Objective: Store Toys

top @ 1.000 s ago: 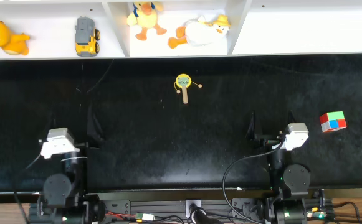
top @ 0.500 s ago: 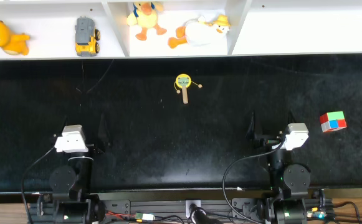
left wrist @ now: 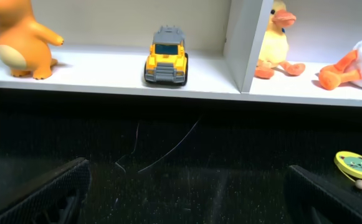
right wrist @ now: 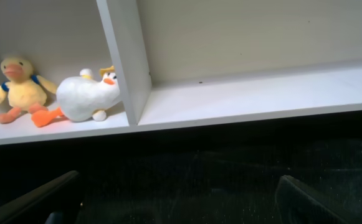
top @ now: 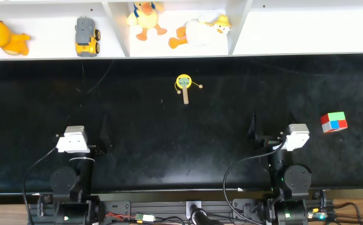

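A small yellow rattle drum on a wooden stick [top: 183, 82] lies on the black table near the shelf; it also appears as the rattle [left wrist: 357, 167] in the left wrist view. A multicoloured cube [top: 333, 122] sits at the right side of the table. My left gripper [top: 86, 130] is held well above the table near its base, open and empty, its fingers [left wrist: 50, 193] spread wide and facing the shelf. My right gripper [top: 271, 125] is also open and empty, well to the left of the cube, with its fingers [right wrist: 318, 196] wide apart.
A white shelf [top: 181, 50] runs along the back. It holds an orange figure [top: 5, 36], a yellow truck [top: 87, 36], a yellow duck [top: 146, 17] and a white duck [top: 201, 31]. The right compartment [right wrist: 261, 93] is bare.
My left arm has swung a little to the right and settled. The right arm, rattle and cube have not moved.
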Controlling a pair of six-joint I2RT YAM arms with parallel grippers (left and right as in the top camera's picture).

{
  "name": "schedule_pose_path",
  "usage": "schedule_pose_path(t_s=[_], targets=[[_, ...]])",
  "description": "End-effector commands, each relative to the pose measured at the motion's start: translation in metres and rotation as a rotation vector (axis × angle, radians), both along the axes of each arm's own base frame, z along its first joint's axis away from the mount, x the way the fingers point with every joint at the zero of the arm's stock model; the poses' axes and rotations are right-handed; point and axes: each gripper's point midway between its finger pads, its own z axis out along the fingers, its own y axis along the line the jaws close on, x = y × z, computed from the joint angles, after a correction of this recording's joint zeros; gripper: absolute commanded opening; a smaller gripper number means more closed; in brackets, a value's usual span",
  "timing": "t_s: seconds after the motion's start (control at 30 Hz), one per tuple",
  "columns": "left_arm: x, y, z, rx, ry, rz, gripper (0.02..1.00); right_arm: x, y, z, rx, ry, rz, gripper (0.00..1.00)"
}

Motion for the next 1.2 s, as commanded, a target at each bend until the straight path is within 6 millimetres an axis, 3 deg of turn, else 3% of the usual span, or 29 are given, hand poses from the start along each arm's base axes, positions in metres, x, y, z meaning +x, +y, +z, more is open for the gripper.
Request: schedule_pose_path(t_s=[0.03, 0.87, 1.03, 1.2], targets=[[0.0, -0.005, 0.001, -0.013, -0.006, -0.024, 0.998, 0.0, -0.001, -0.004, 0.0, 0.002, 0.0, 0.993], [0.0, -0.005, 0.001, -0.013, -0.006, -0.024, 0.998, 0.0, 0.002, -0.004, 0.009, 0.011, 0.005, 0.996], [0.0, -0.005, 0.001, -0.013, -0.006, -0.024, 0.998, 0.0, 0.003, -0.008, 0.113, 0.141, -0.073, 0.996], [0.0, -0.005, 0.001, -0.013, -0.006, -0.024, 0.998, -0.005, 0.009, 0.005, 0.086, 0.304, -0.178, 0.996]])
